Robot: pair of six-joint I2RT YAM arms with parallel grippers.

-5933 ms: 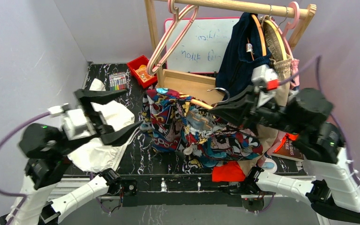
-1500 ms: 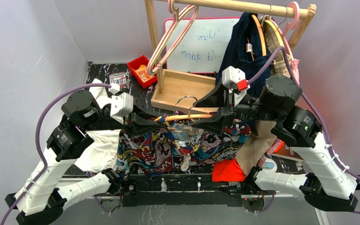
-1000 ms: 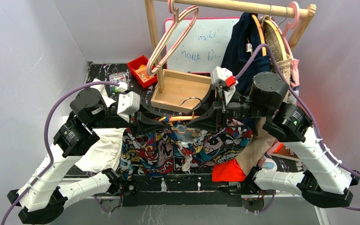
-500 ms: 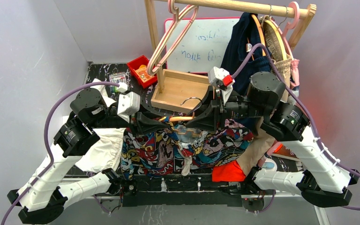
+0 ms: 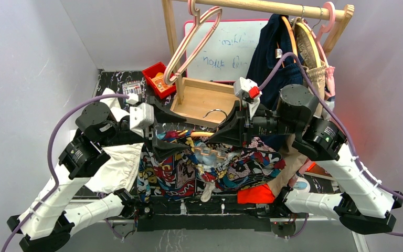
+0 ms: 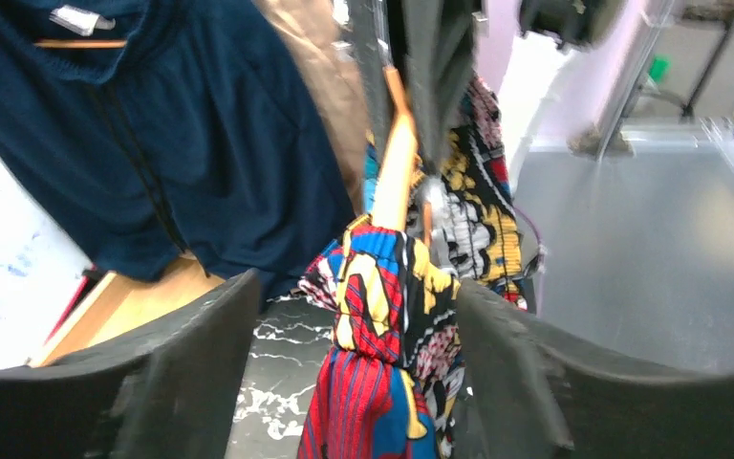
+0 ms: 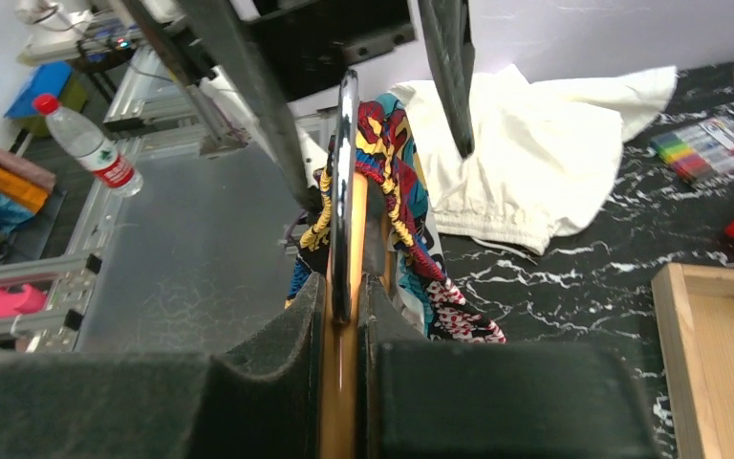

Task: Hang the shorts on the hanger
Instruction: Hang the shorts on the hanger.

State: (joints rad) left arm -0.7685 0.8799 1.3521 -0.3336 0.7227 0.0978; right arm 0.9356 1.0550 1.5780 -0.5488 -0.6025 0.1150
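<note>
The comic-print shorts hang draped over the orange hanger, above the table's front. My right gripper is shut on the hanger just below its silver hook; in the right wrist view the fingers squeeze the orange bar, with the hook rising ahead. My left gripper stands open at the hanger's left end. In the left wrist view a bunched fold of shorts hangs between its fingers, apart from both, and the hanger runs away beyond.
A wooden rack at the back carries pink hangers and a navy garment. Below it are a wooden tray, a whiteboard, a red box and markers. White cloth lies left, something orange-red at the front.
My left gripper has opened and let go of the hanger's left end with the shorts. The right gripper has closed tight on the hanger. The shorts sag slightly lower.
</note>
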